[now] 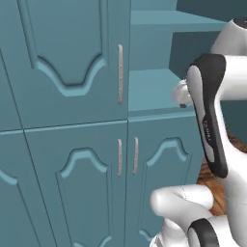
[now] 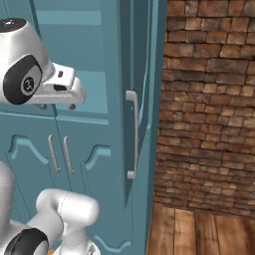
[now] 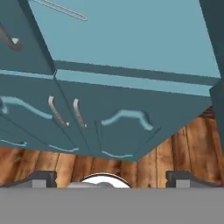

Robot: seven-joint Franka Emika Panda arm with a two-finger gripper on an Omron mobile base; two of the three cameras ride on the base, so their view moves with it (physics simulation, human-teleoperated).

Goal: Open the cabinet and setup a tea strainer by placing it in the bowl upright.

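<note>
Opening the cabinet (image 1: 72,58) is half done: in the left base view its left door stays shut, the right bay shows a teal shelf (image 1: 149,89). Right base view: the open right door (image 2: 142,94) stands edge-on beside the hand. Hand view: gripper (image 3: 111,178) fingers (image 3: 43,178) wide apart, empty, shelf ahead and above them; strainer's thin wire handle shows on the shelf, bowl unseen, so next likely reach for the left door's handle to open it.

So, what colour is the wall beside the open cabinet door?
The wall is reddish-brown brick with dark mortar; the right base view shows it best.
</note>
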